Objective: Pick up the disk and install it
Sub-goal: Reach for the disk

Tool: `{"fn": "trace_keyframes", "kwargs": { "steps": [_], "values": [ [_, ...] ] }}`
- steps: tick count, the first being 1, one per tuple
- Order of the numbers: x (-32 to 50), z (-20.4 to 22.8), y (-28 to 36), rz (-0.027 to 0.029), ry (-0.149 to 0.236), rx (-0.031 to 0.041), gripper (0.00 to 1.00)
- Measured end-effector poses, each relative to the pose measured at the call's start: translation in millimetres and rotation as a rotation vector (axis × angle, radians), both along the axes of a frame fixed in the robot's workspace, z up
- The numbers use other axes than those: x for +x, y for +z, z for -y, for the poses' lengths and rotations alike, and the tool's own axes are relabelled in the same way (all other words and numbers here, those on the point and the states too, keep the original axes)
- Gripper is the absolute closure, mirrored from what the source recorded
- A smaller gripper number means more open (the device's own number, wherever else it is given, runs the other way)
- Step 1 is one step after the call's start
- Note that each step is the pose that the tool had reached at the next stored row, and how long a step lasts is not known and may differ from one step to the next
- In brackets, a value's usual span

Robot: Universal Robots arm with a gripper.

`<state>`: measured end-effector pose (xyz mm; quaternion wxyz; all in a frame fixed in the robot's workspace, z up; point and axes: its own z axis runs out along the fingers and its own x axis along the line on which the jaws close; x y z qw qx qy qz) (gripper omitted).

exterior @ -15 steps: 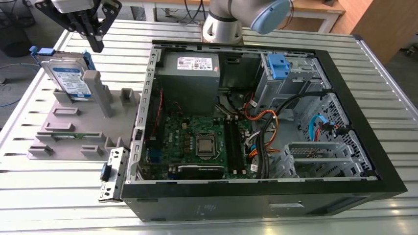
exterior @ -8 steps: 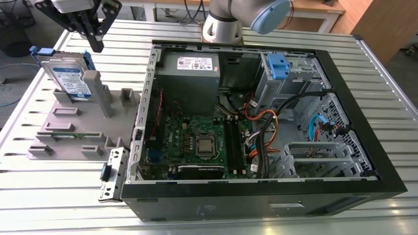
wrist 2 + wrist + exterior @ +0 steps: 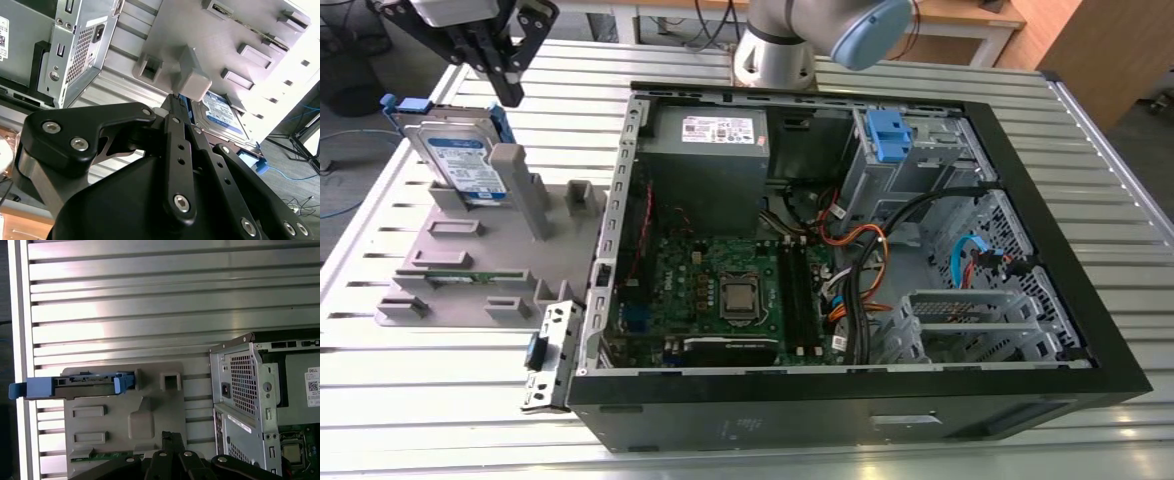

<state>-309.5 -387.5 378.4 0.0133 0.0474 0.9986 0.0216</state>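
- Our end effector [image 3: 507,92] hangs above the tabletop with its black fingers drawn together and nothing between them. The second wrist view [image 3: 174,100] shows this as well.
- The disk [image 3: 464,165] is a flat silver-grey hard drive with a white-and-blue label and a blue plastic carrier frame. It lies below the end effector, apart from it and untouched.
- The disk stands on edge in a pale grey plastic fixture [image 3: 467,262], leaning back slightly. In the first wrist view we look down on its thin upper edge [image 3: 80,383], a long blue-ended line that points toward the open black computer case [image 3: 854,405].
- We judge the fingertips to be over the case-ward end of that edge rather than its middle, so most of the disk lies on the side of the end effector away from the case.
- A grey upright post [image 3: 507,172] of the fixture rises just beside that same end of the disk, almost under the fingertips — the tightest spot.
- There is open room above the disk. Beyond its far end the fixture stops and then the ribbed metal tabletop [image 3: 454,372] ends — little margin there.
- The case's side wall stands near the fixture, with its open interior beyond.
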Motion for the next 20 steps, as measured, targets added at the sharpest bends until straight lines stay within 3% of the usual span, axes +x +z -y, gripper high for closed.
{"fn": "trace_keyframes", "kwargs": {
  "steps": [11,20],
  "values": [
    [-15.8,-2.8,-1.1,0.0,0.0,-0.0001,0.89],
    [-30.7,-8.6,-1.9,0.0,0.0,-0.0001,0.89]
  ]
}}
